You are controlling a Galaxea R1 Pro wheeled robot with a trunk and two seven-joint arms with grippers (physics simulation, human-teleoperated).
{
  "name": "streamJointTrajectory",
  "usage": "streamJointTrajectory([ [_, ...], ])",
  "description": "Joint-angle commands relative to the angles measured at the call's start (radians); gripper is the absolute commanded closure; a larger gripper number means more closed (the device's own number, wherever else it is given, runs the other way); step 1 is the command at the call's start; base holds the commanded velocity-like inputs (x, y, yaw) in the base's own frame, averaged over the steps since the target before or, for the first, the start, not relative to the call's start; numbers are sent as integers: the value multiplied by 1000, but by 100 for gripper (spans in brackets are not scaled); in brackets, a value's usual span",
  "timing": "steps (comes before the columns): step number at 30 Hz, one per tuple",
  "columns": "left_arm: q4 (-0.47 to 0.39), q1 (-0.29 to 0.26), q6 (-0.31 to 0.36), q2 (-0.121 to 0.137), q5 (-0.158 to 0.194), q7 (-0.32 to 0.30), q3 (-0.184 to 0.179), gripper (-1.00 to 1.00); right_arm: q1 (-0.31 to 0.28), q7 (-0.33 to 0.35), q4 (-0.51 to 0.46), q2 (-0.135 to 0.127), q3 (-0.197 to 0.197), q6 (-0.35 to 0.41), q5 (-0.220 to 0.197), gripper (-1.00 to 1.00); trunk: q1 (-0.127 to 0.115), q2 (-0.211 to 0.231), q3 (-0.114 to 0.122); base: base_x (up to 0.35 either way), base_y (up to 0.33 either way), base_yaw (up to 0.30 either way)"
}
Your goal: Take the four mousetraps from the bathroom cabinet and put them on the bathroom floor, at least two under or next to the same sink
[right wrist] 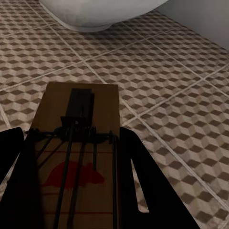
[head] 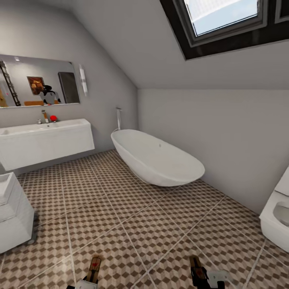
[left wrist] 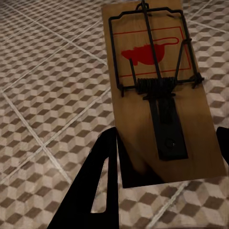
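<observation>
Each claw [left wrist: 162, 191] [right wrist: 71, 191] grips a trap [left wrist: 152, 86] [right wrist: 76, 157]: light, stiff boards; keep pinching edges, clear of wire.

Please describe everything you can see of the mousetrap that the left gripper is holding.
The mousetrap is a flat rectangular board that looks like light brown wood. It carries a dark wire frame, a coiled spring, a dark metal plate and a red mouse picture inside a red outline. The left gripper clamps its near end between two black fingers, holding it above the bathroom floor.
</observation>
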Motion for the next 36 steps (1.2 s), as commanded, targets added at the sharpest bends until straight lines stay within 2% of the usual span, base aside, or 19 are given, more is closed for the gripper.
streamJointTrajectory([
  [1, 3, -2, -5, -1, 6, 3, -8, 100, 0, -5, 0, -1, 8, -3, -7, 100, 0, -1, -1, 0, 0, 286],
  [36, 3, -2, -5, -1, 6, 3, -8, 100, 0, -5, 0, -1, 8, -2, -7, 100, 0, -1, -1, 0, 0, 286],
])
